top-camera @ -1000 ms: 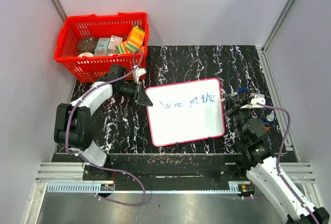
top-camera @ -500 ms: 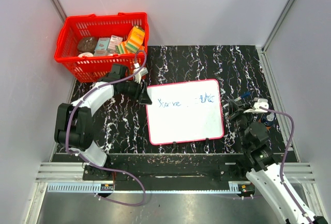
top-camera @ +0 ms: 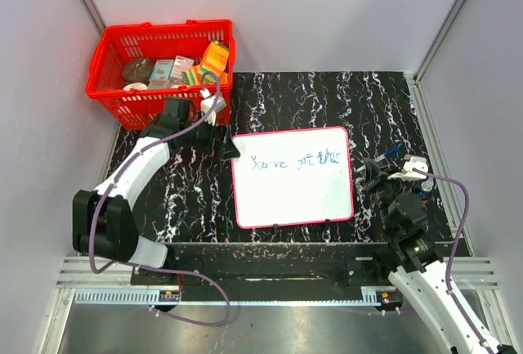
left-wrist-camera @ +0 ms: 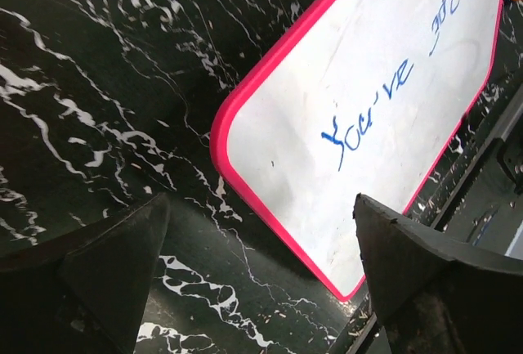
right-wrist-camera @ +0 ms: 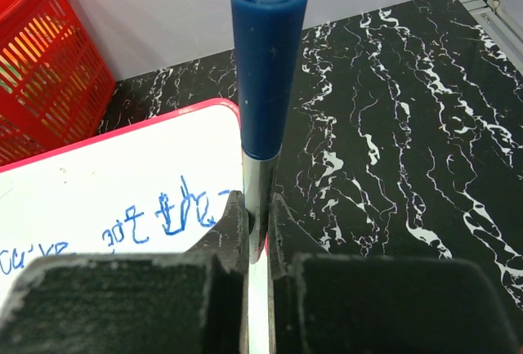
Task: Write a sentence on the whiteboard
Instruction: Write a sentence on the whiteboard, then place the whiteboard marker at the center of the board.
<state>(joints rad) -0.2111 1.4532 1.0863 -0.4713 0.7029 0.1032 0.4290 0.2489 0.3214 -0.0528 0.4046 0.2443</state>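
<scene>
Flat rectangular whiteboard (top-camera: 292,199) with a thin red rounded frame is laid flat on the black white-veined tabletop (top-camera: 327,100). Blue handwritten sentence (top-camera: 296,160) is seen in one line across the whiteboard's upper part; only "You've" is legible. Left gripper (left-wrist-camera: 261,207) is held at the whiteboard's upper-left corner, fingers spread wide, nothing gripped. Right gripper (right-wrist-camera: 257,207) is placed just off the whiteboard's right edge, clamped tight on a blue-capped silver-barrelled marker (right-wrist-camera: 265,68). Red plastic mesh basket (top-camera: 114,92) is set beyond the whiteboard's upper-left corner.
</scene>
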